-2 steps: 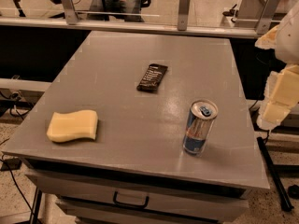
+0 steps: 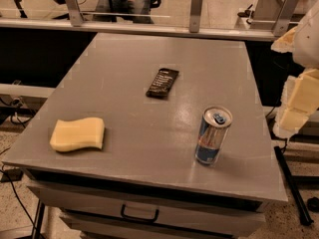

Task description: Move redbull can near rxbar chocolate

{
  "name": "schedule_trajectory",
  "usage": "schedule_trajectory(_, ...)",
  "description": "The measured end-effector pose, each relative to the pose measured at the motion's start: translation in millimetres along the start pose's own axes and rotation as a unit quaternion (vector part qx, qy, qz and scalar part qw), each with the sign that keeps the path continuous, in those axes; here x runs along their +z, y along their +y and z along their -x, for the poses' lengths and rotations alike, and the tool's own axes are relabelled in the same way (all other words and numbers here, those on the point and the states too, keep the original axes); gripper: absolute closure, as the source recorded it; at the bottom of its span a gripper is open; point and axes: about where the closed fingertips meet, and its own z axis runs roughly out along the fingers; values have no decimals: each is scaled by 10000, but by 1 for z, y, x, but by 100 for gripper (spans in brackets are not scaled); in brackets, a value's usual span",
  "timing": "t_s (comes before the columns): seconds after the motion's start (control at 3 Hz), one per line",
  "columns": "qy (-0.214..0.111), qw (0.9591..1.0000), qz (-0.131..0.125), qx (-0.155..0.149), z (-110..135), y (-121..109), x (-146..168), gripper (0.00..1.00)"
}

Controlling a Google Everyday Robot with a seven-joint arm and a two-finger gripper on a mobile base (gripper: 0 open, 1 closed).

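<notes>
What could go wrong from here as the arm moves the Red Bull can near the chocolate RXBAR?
1. The redbull can is tall, slim and upright near the front edge of the table. The gripper, beside the table's right edge, could knock it over or off if it comes in sideways.
2. The rxbar chocolate lies flat mid-table; a can set down too close may land on it and tip.

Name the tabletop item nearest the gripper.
The redbull can, upright at front right, closest to the gripper off the table's right edge; the rxbar chocolate and sponge lie farther left.
</notes>
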Motion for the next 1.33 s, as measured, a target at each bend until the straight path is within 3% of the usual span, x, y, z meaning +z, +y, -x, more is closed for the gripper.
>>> schedule_trajectory(0.33,-465,9979,420,-142,16,12,9,0)
schedule_trajectory(0.67,-905,9920,832,-301,33,25,16,0)
schedule_trajectory(1.0,-1414,9805,1272,-492,52,48,24,0)
schedule_trajectory(1.33,-1772,9720,1415,-612,65,68,26,0)
